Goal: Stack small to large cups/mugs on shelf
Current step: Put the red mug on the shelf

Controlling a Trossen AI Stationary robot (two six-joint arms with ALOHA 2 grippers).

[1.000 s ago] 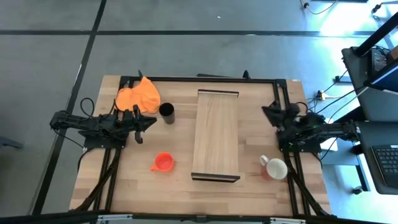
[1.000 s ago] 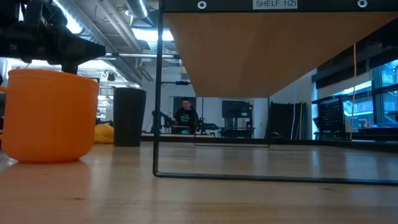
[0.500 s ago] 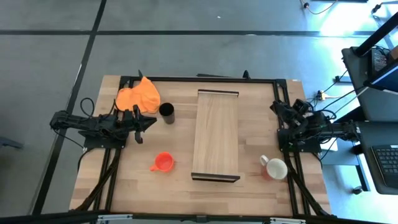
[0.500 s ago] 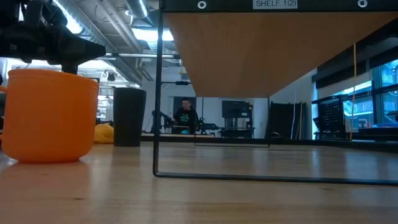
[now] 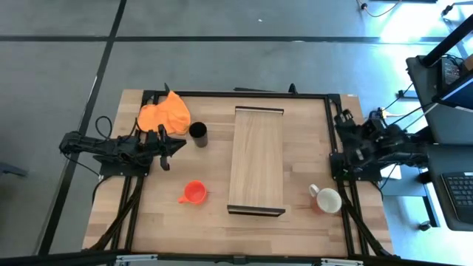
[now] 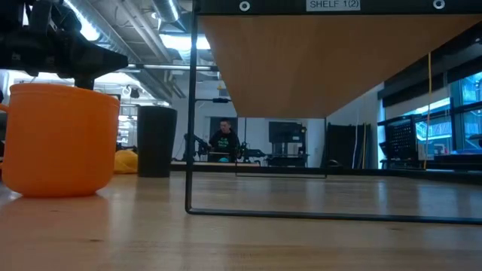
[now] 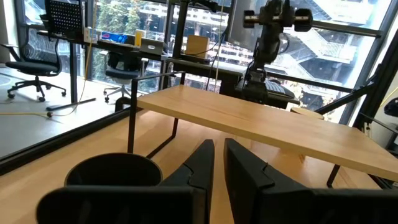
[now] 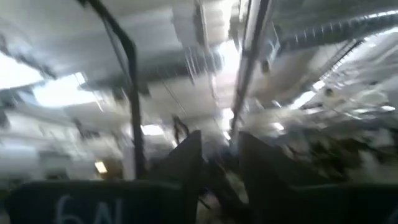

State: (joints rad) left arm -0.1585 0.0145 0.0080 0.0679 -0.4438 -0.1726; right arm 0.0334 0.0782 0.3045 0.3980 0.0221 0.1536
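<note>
The small orange mug [image 5: 194, 192] stands on the table near the front left, large in the low view [image 6: 60, 139]. The black cup [image 5: 198, 134] stands upright left of the shelf [image 5: 257, 159], a light board raised on dark brackets at its short ends. The white-and-red mug [image 5: 327, 200] stands at the front right. My left gripper [image 5: 181, 143] hangs well above the table just left of the black cup [image 7: 112, 177], its fingers [image 7: 202, 163] nearly together and empty. My right gripper [image 5: 340, 120] is at the table's right edge, tipped upward, with a narrow gap between its fingers [image 8: 189, 163], empty.
An orange cloth [image 5: 164, 114] lies crumpled at the far left corner, behind the black cup. A dark frame [image 5: 244, 94] runs along the table's far and side edges. Bare tabletop [image 5: 310, 155] lies between the shelf and the right arm.
My right gripper has risen from its low place and drawn toward the table's right edge, tipping up until its wrist view looks at the ceiling. The left arm and all three cups have kept still.
</note>
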